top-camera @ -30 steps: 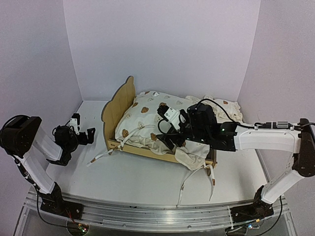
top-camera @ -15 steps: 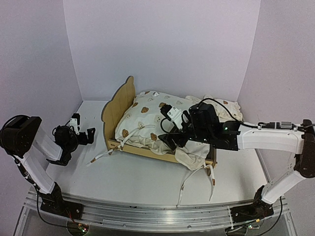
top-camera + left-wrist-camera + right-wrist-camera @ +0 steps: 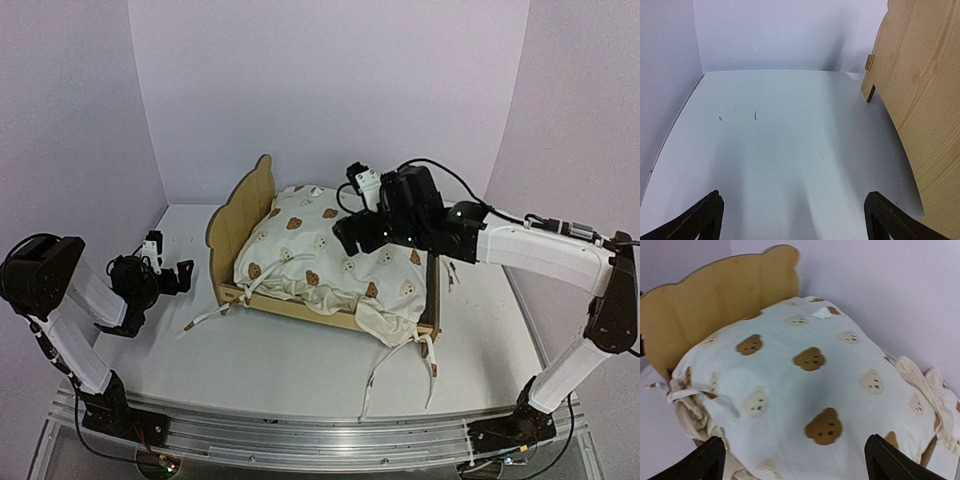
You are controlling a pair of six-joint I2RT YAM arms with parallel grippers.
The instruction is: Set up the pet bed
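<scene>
I note that the right gripper [image 3: 352,236] has lifted off the cream bear-print cushion [image 3: 320,262] and shifted toward the far side of the light plywood pet bed [image 3: 238,215]. Its jaws are spread wide and hold nothing. The bed stands on the white table [image 3: 300,370] with the cushion inside it. The left gripper [image 3: 172,276], left of the bed's headboard, has not moved and is fully spread and empty.

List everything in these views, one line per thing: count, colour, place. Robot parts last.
pet bed: one, light plywood, mid-table, bear-ear headboard at its left end
cushion: one, cream with brown bear print, lying on the pet bed, foot end and tie strings spilling over the near rail
table: one, white, under everything
left gripper: one, black, open, over bare table left of the headboard
right gripper: one, black, open, above the cushion, holding nothing
</scene>
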